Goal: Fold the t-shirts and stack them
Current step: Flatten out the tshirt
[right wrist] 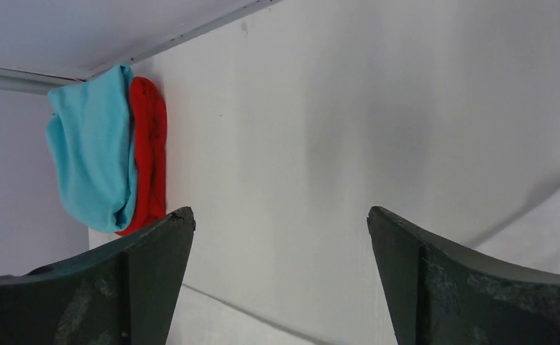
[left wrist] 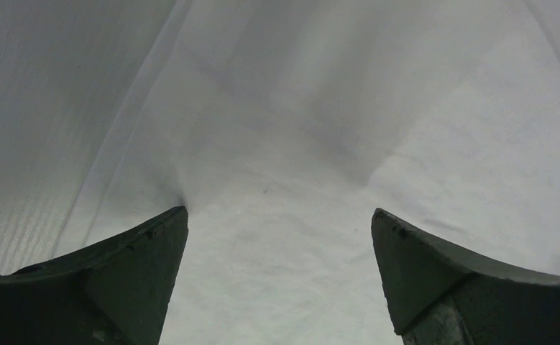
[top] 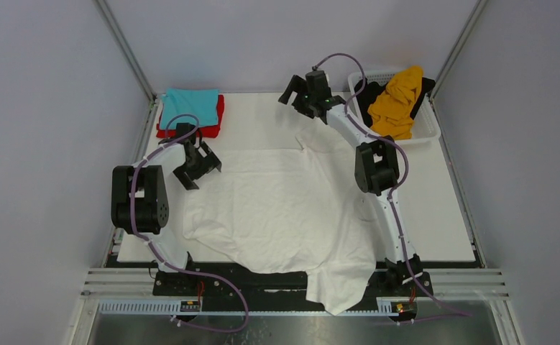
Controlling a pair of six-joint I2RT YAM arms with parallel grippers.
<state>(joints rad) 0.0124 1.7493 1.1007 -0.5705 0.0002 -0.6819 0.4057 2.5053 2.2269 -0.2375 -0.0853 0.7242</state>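
Observation:
A large white t-shirt [top: 284, 208] lies spread over the middle of the table, one corner hanging off the near edge. My left gripper [top: 203, 169] hovers open over its left edge; the left wrist view shows the white t-shirt's cloth [left wrist: 298, 144] between the open gripper [left wrist: 280, 215] fingers. My right gripper [top: 297, 102] is open above the back of the table, just beyond the shirt's far edge, and holds nothing [right wrist: 280, 215]. A folded teal t-shirt [top: 190, 104] [right wrist: 90, 165] lies on a folded red one [top: 219, 118] [right wrist: 151, 158] at the back left.
A white lattice basket [top: 428, 136] at the back right holds an orange-yellow t-shirt [top: 399, 100] on top of a black one [top: 370, 100]. Grey walls and metal rails close in the table on the left, right and back.

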